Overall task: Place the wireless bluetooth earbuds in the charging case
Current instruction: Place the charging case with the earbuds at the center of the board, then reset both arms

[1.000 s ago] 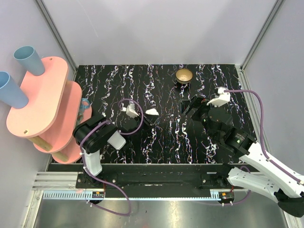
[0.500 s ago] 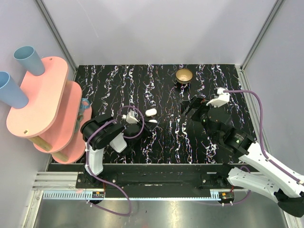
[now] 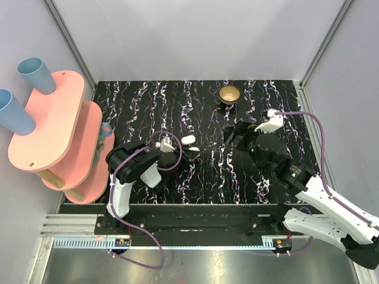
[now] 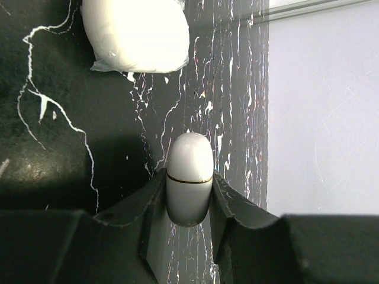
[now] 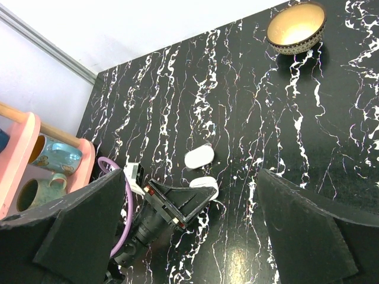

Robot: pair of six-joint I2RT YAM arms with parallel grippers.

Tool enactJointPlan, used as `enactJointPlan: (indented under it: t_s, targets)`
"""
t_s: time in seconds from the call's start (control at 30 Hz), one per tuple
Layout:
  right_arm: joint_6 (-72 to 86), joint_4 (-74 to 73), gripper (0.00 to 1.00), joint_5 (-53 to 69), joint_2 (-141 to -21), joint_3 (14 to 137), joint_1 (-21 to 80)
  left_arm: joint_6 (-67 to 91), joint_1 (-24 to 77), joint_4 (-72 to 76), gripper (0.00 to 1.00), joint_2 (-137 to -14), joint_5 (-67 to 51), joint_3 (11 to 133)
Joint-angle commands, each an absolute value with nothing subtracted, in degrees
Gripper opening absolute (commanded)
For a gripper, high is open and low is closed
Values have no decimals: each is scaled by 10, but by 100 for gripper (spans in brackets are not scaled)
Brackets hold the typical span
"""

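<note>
My left gripper (image 3: 187,152) (image 4: 188,177) lies low over the black marbled table (image 3: 207,112), shut on a small white oval pebble with a thin gold seam, which I take for the charging case (image 4: 189,171) (image 5: 206,180) (image 3: 193,150). A second white rounded piece (image 3: 188,139) (image 4: 135,34) (image 5: 199,157) rests on the table just beyond it, apart from the jaws. I cannot tell whether it belongs to the wireless bluetooth earbuds; no tiny separate buds show. My right gripper (image 3: 237,131) hangs open to the right of both pieces, nothing between its fingers (image 5: 308,231).
A gold bowl (image 3: 229,93) (image 5: 296,26) on a dark base stands at the back of the table. A pink three-level rack (image 3: 53,124) with blue cups (image 3: 31,72) stands at the left edge, mugs (image 5: 56,158) under it. Grey walls close in the table.
My left gripper has come down with the white seamed pebble, which now shows just below the other white piece. The right arm has barely moved.
</note>
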State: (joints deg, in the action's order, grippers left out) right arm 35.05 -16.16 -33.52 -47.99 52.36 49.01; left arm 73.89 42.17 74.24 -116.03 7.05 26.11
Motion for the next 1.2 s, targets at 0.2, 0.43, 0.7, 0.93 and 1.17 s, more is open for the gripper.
enactJointPlan:
  t_s: [0.2, 0.43, 0.7, 0.93, 1.17]
  targets:
    - [351, -139, 100, -330, -482, 525, 489, 741, 422, 818, 51, -1112, 63, 273]
    - [359, -138, 100, -327, -478, 520, 489, 740, 427, 758, 56, -1078, 69, 276]
    - [360, -137, 100, -330, -475, 516, 489, 732, 428, 803, 58, -1055, 62, 259]
    - [357, -136, 100, -334, -468, 514, 489, 563, 429, 636, 63, -910, 90, 280]
    - [354, -137, 100, -337, -470, 514, 489, 416, 420, 468, 71, -836, 133, 322]
